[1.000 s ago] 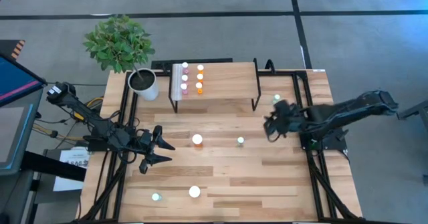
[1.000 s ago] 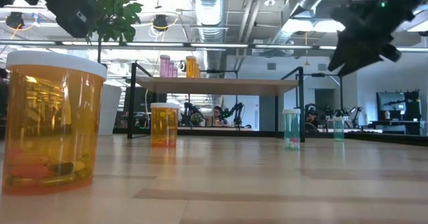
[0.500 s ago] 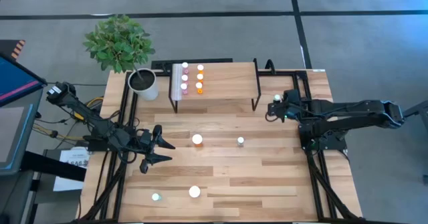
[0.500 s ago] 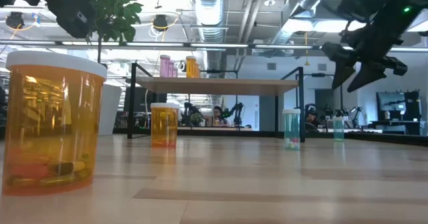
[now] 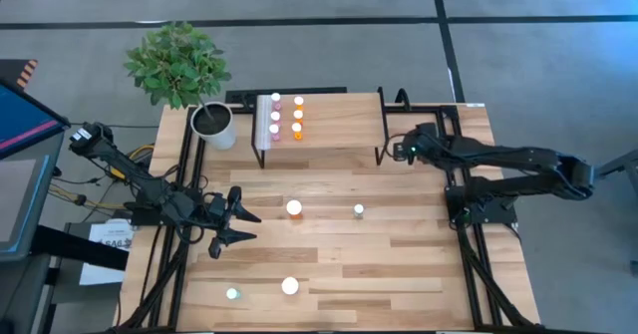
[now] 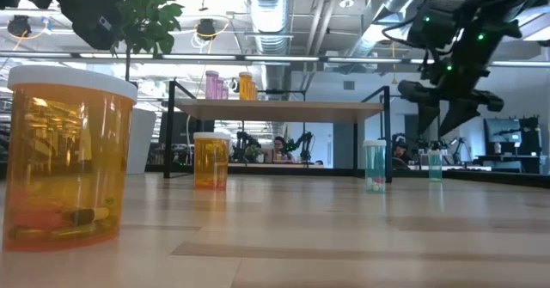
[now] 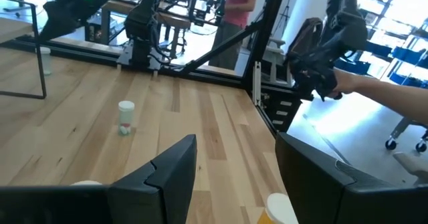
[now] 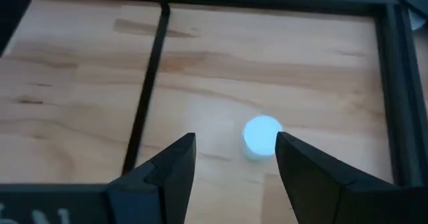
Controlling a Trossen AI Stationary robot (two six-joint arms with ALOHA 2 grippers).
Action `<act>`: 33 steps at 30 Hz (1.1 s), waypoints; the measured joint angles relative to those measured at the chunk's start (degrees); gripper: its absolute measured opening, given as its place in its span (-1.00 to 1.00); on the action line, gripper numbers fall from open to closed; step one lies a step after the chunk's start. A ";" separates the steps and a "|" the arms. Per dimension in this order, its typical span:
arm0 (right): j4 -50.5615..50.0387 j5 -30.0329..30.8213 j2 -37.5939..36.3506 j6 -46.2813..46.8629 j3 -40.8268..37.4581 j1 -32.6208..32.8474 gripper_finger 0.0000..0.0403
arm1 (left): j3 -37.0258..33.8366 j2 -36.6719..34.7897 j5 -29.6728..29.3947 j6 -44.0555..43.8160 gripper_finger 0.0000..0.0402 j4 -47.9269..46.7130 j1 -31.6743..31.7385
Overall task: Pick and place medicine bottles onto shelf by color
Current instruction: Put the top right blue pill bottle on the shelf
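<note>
Small teal-green pale-capped medicine bottle (image 8: 261, 136) is seen on the tabletop just beside the light wood, black-legged shelf (image 5: 334, 120); right gripper (image 8: 234, 158) is held above it, fingers spread wide, empty.

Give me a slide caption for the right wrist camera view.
Right claw, open, hovers above a small white-capped bottle on the light wooden tabletop beside a thin black shelf leg.

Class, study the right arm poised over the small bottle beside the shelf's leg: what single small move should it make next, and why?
Probably lower straight down. The right gripper is open and hangs above the small white-capped bottle, which stands upright on the table near the shelf, its cap roughly between the fingertips. Dropping lower would bring the fingers around it before closing. The left gripper waits open over the table's left side.
</note>
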 joint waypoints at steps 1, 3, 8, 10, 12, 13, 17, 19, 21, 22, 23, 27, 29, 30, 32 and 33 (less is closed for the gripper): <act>0.27 -0.06 0.30 -0.58 0.00 -0.65 0.14 | -0.01 0.00 0.00 0.00 -0.04 0.00 0.00; 0.11 -0.09 1.11 -0.95 0.00 -1.96 0.14 | 0.00 0.00 0.00 0.00 -0.04 -0.27 0.00; 2.20 -2.16 2.49 -2.00 -1.77 -4.69 0.14 | -0.01 0.00 0.01 0.02 -0.04 -0.59 0.00; 4.58 -2.97 2.69 -2.47 -2.91 -5.35 0.14 | -0.01 0.00 0.00 0.02 -0.04 -0.57 0.00; 8.30 -3.99 2.60 -4.29 -4.46 -5.70 0.14 | -0.01 0.00 0.02 0.00 -0.04 -0.56 0.00; 9.64 -4.51 2.23 -4.82 -5.22 -5.80 0.14 | -0.01 0.00 0.02 0.00 -0.04 -0.55 0.00; 10.02 -3.47 0.77 -5.05 -6.50 -5.79 0.14 | -0.01 0.00 0.02 -0.02 -0.04 -0.55 0.00; 9.97 -3.23 0.44 -5.25 -6.58 -5.81 0.14 | -0.01 0.00 -0.01 -0.02 -0.04 -0.55 0.01; 10.03 -3.03 0.39 -5.40 -6.58 -5.83 0.14 | -0.01 0.00 -0.04 0.00 -0.04 -0.52 0.01; 10.01 -2.99 0.41 -5.43 -6.58 -5.96 0.14 | -0.01 0.00 -0.04 -0.02 -0.04 -0.52 0.02; 10.11 -2.99 0.46 -5.45 -6.58 -6.25 0.14 | -0.01 0.00 -0.04 -0.02 -0.04 -0.49 0.00; 9.98 -2.88 0.48 -5.47 -6.60 -7.29 0.14 | -0.01 0.00 -0.07 -0.32 -0.04 -0.46 0.00; 9.97 -2.86 0.48 -5.55 -6.60 -7.40 0.14 | -0.01 0.00 -0.07 -0.33 -0.04 -0.46 0.01; 10.00 -2.83 0.48 -5.68 -6.60 -7.53 0.14 | -0.01 0.00 -0.08 -0.34 -0.04 -0.44 0.00; 10.28 -2.81 0.48 -6.39 -6.60 -7.84 0.14 | -0.01 0.00 -0.09 -0.35 -0.04 -0.44 0.00; 10.32 -2.81 0.49 -6.50 -6.60 -8.02 0.14 | -0.01 0.00 -0.09 -0.33 -0.04 -0.44 0.00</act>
